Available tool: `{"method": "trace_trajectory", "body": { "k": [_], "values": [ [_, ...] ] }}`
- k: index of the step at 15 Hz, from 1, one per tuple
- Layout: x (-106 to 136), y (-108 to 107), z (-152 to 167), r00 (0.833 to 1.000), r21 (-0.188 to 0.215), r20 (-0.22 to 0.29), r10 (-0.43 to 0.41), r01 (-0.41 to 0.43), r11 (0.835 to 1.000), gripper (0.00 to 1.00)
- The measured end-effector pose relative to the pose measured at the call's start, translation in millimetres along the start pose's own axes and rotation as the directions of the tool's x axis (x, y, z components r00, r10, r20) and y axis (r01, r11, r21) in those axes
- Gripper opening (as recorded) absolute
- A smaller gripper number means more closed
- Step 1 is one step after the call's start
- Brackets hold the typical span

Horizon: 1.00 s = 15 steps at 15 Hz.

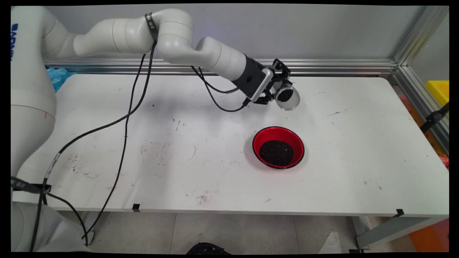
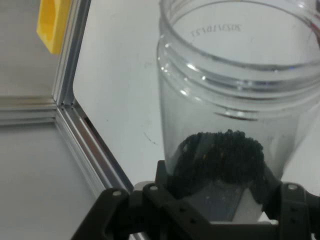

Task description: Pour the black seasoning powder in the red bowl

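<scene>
cables, black, hang from the white arm at the left and go down over the white table. to the right, the gripper is above the far part of the table, its two fingers closed around a clear plastic jar. the jar is tilted on its side, with its open mouth toward the near side. dark grains lie inside it near the fingers. below it, nearer to the camera, a red bowl stands on the table, apart from the jar. a heap of the same dark grains is in the bowl. at the far right, a yellow object is behind the aluminium frame.
</scene>
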Motion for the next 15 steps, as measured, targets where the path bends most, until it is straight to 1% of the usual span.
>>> {"method": "trace_trajectory", "body": {
  "k": [3,6,10,13,15],
  "values": [
    [4,5,-2,0.997,0.013,0.006,0.078,-0.078,0.997,0.00],
    [6,7,-4,0.992,0.024,0.011,0.127,-0.127,0.992,0.00],
    [11,11,-7,0.978,0.046,0.022,0.207,-0.208,0.977,0.00],
    [14,13,-8,0.969,0.059,0.030,0.244,-0.246,0.968,0.00],
    [18,14,-9,0.960,0.072,0.037,0.276,-0.278,0.958,0.00]
  ]
}}
